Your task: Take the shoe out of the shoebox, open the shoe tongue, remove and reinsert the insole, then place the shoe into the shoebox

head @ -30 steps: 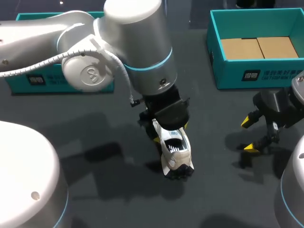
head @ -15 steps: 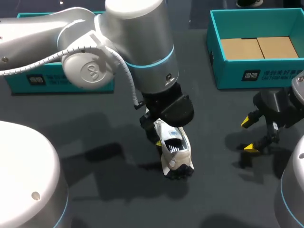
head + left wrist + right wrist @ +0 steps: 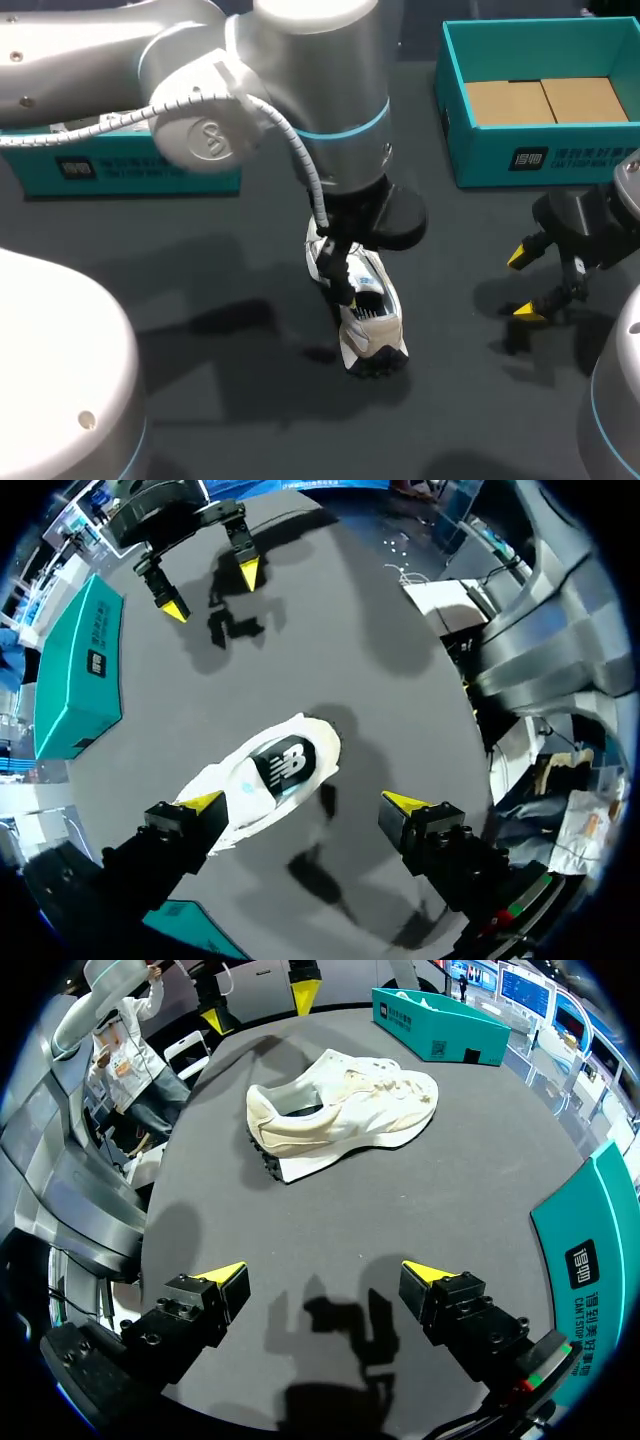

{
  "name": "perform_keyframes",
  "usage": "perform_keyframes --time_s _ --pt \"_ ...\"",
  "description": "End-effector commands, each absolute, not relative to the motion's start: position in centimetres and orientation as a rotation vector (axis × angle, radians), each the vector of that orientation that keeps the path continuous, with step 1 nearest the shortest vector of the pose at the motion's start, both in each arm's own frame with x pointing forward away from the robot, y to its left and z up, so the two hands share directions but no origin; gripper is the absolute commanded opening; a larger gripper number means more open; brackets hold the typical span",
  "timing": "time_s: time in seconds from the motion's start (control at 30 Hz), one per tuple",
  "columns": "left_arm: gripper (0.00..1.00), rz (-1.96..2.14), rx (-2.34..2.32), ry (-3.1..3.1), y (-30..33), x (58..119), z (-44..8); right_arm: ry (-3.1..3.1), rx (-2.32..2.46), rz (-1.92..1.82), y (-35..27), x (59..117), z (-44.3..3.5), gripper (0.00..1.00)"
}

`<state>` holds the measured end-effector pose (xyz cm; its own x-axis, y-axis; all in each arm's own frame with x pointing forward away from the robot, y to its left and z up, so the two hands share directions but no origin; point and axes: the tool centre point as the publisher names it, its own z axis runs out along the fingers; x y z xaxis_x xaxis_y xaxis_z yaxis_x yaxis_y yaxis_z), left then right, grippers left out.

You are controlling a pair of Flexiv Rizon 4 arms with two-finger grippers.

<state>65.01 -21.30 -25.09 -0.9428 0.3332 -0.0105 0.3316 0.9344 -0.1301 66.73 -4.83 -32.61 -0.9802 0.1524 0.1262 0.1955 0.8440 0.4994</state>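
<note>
The white shoe [image 3: 371,318] stands on its sole in the middle of the dark table, out of the box. My left gripper [image 3: 304,802] hangs open just above it. The shoe [image 3: 268,778] lies between the fingers, close against one yellow fingertip [image 3: 203,802] and well apart from the other. In the head view the left arm [image 3: 330,110] hides part of the shoe's toe end. My right gripper [image 3: 522,285] is open and empty, low over the table to the shoe's right. Its wrist view has the shoe [image 3: 340,1110] side-on, well ahead of the right gripper [image 3: 323,1272].
The open teal shoebox [image 3: 480,155], with a cardboard insert inside, stands at the back right. A second teal box [image 3: 120,168] lies at the back left behind my left arm. Bare table surface runs between the shoe and the right gripper.
My left gripper has opened wider around the shoe and lifted slightly, and it has turned in place. The shoe stayed in place. The right arm has not moved.
</note>
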Motion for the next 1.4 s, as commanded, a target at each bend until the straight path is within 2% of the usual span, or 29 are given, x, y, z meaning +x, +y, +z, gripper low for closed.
perform_keyframes --time_s 0.03,0.83,1.4 --pt "1.0 0.14 -0.425 -3.095 -22.0 65.0 -25.0 -2.94 -0.278 -0.807 -4.9 66.6 -32.6 1.0" --pt "1.0 0.049 0.066 -3.181 -24.6 62.0 -31.8 -2.94 -0.278 -0.807 -4.9 66.6 -32.6 1.0" --pt "1.0 0.052 0.175 -3.11 -25.4 61.7 -36.7 -2.94 -0.278 -0.807 -4.9 66.6 -32.6 1.0"
